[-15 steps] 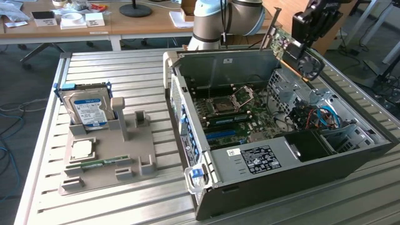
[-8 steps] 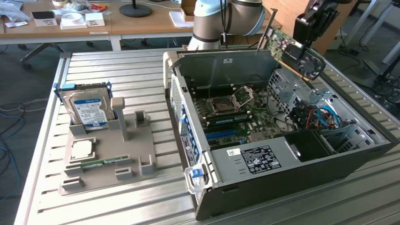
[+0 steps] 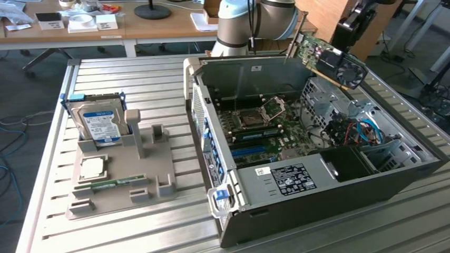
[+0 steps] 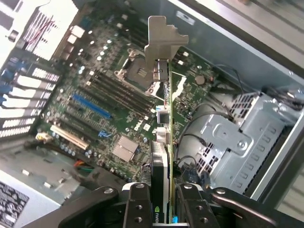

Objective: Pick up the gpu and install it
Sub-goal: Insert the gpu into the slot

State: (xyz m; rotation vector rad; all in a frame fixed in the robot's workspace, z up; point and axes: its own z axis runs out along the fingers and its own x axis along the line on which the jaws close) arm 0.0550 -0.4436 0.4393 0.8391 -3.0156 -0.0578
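The gripper (image 4: 162,206) is clenched on the gpu (image 4: 161,161) — card edge-on between its fingers, metal bracket (image 4: 164,42) farthest out. In the exterior view the card hangs tilted over the open computer case (image 3: 338,205), toward its 1 o'clock corner — above the motherboard (image 3: 274,132), not touching it.
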